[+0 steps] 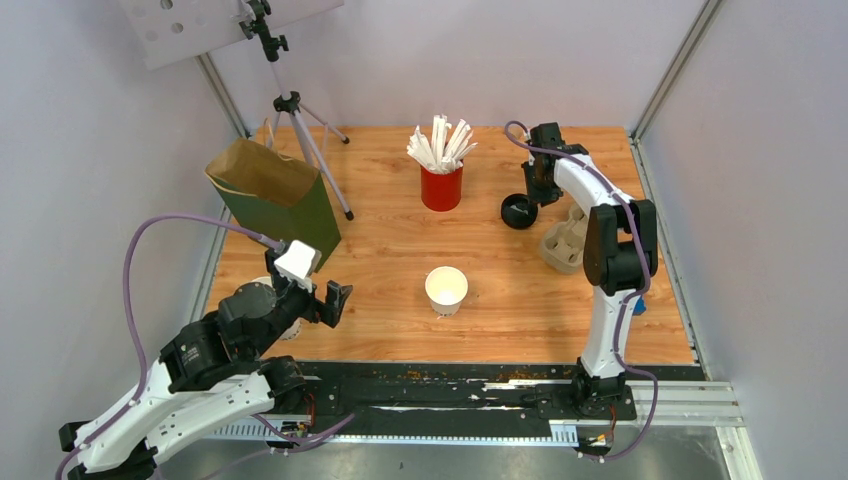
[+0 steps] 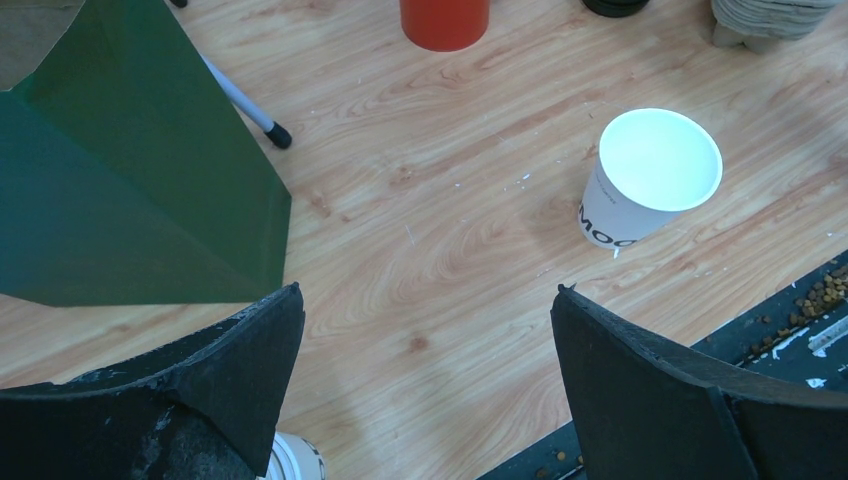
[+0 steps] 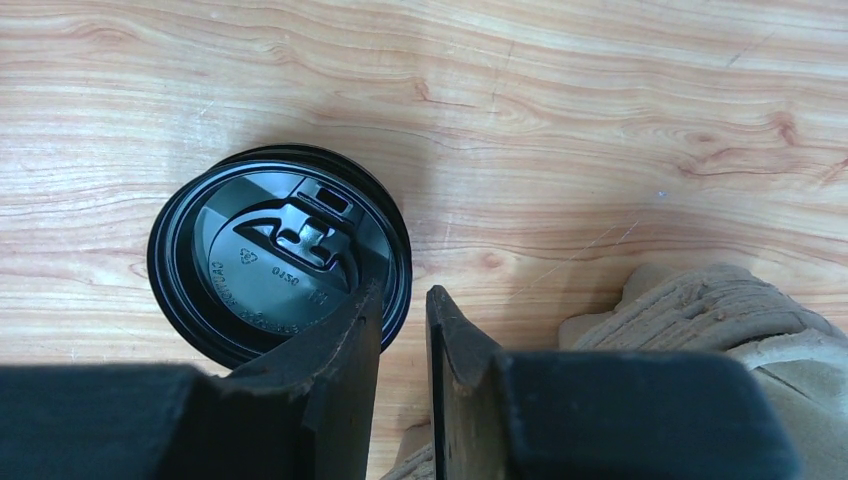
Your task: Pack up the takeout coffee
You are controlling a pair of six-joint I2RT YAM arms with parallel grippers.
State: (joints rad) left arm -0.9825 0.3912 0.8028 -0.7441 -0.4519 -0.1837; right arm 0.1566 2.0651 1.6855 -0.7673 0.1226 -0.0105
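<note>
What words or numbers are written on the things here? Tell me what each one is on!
"MOC": big dark letters on the side of the white paper cup; the word runs on round the cup, out of sight.
Black lid: a small recycling triangle, plus tiny raised letters and digits, too small to read.
Green paper bag and red cup: no writing shows.

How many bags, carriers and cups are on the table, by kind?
Green paper bag: 1
Cardboard cup carriers: several, in a stack
Red cup of sticks: 1
White paper cup: 1, open; another white object, mostly hidden, is unclear
Total: more than 4
</note>
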